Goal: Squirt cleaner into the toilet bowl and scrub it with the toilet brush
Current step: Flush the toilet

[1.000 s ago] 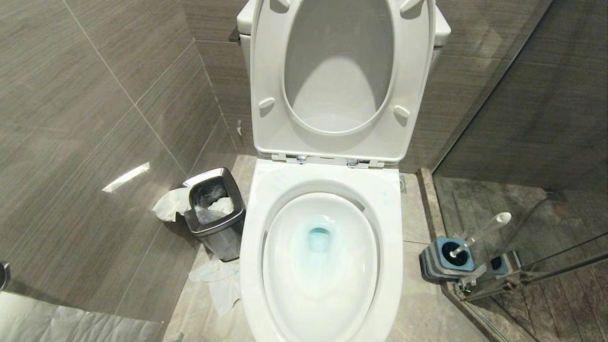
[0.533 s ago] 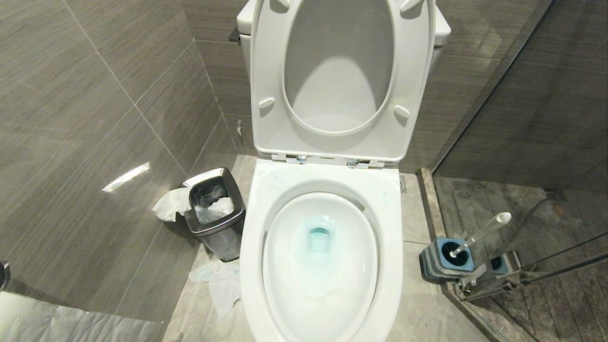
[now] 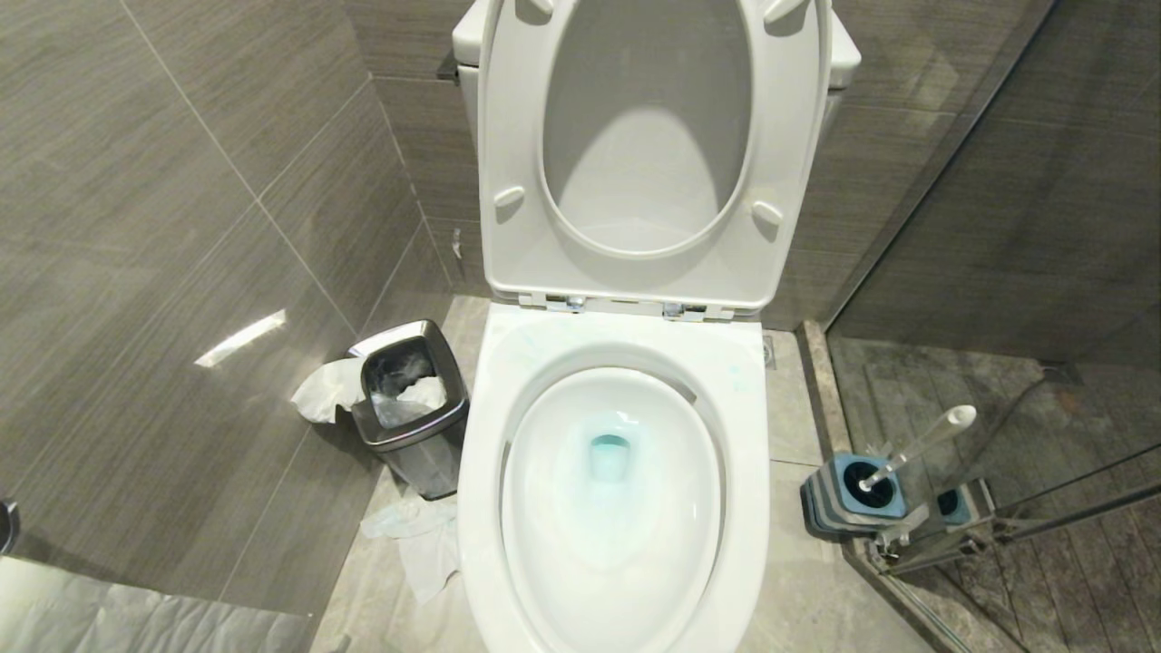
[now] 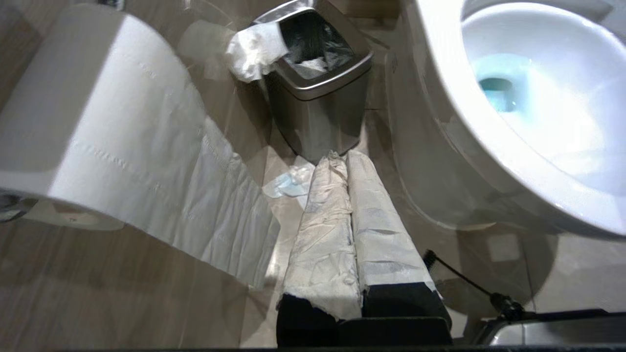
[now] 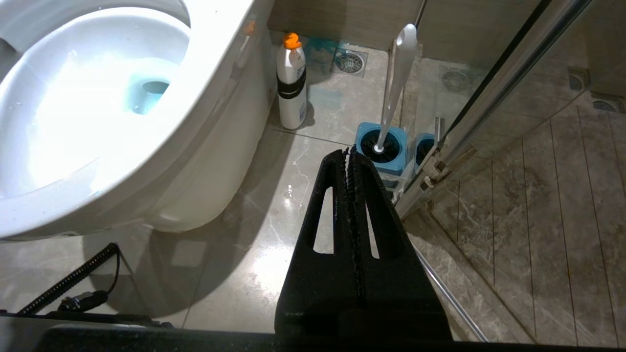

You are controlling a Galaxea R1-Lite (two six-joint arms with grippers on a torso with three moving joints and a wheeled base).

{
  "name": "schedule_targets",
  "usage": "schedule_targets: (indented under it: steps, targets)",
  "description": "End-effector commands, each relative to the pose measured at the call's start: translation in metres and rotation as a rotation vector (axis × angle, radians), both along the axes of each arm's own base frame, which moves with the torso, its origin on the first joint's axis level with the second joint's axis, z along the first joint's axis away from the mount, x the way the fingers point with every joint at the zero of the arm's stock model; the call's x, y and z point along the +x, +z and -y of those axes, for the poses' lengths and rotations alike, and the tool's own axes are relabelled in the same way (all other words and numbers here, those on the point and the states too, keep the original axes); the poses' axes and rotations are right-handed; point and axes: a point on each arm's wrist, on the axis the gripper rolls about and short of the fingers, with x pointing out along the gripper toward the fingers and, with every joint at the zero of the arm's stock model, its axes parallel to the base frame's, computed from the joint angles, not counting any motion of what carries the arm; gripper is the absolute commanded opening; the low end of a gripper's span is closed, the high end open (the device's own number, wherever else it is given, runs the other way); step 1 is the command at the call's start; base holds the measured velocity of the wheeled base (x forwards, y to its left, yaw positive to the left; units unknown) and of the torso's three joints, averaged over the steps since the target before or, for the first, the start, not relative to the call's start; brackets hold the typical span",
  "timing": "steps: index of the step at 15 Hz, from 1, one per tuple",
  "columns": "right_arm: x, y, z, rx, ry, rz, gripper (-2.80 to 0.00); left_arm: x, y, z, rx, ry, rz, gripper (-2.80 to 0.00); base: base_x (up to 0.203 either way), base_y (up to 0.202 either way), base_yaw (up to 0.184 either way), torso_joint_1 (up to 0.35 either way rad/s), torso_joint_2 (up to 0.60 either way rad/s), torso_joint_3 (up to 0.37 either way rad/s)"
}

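The white toilet bowl stands in the middle with its seat and lid raised. Pale blue cleaner tints the water at the bottom, and it shows too in the wrist views. To the bowl's right the toilet brush leans in its blue-and-grey holder by the glass door. Neither arm is in the head view. My left gripper, fingers wrapped in white paper, is shut and empty, low beside the bowl. My right gripper is shut and empty, its tips just short of the holder.
A steel waste bin with tissue hanging out stands left of the bowl, with crumpled paper on the floor. A white bottle with an orange cap stands right of the bowl. A toilet roll hangs at my left. The glass shower door closes off the right.
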Motion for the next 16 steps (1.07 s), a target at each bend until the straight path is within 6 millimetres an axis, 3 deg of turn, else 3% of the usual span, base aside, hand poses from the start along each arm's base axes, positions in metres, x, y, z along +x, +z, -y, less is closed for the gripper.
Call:
schedule_targets:
  steps: [1,5,9,11,14,16]
  targets:
    - [0.0,0.0,0.0,-0.001,0.001,0.001,-2.8,-0.007,0.025,0.002,0.009,-0.104,0.048,-2.8,0.0,0.0,0.0,0.0,0.0,0.0]
    - [0.0,0.0,0.0,0.0,0.001,-0.001,-2.8,-0.011,0.07,0.005,0.018,-0.241,0.043,-2.8,0.0,0.0,0.0,0.0,0.0,0.0]
    - [0.0,0.0,0.0,0.0,0.001,-0.001,-2.8,-0.003,0.136,0.007,0.025,-0.33,0.085,-2.8,0.0,0.0,0.0,0.0,0.0,0.0]
    - [0.0,0.0,0.0,0.0,0.001,-0.001,-2.8,0.011,0.183,0.008,0.034,-0.343,0.119,-2.8,0.0,0.0,0.0,0.0,0.0,0.0]
    - [0.0,0.0,0.0,0.0,0.001,-0.001,-2.8,0.049,0.249,0.008,0.063,-0.343,0.158,-2.8,0.0,0.0,0.0,0.0,0.0,0.0]
    - [0.0,0.0,0.0,-0.001,0.001,-0.001,-2.8,0.071,0.27,0.008,0.095,-0.341,0.164,-2.8,0.0,0.0,0.0,0.0,0.0,0.0]
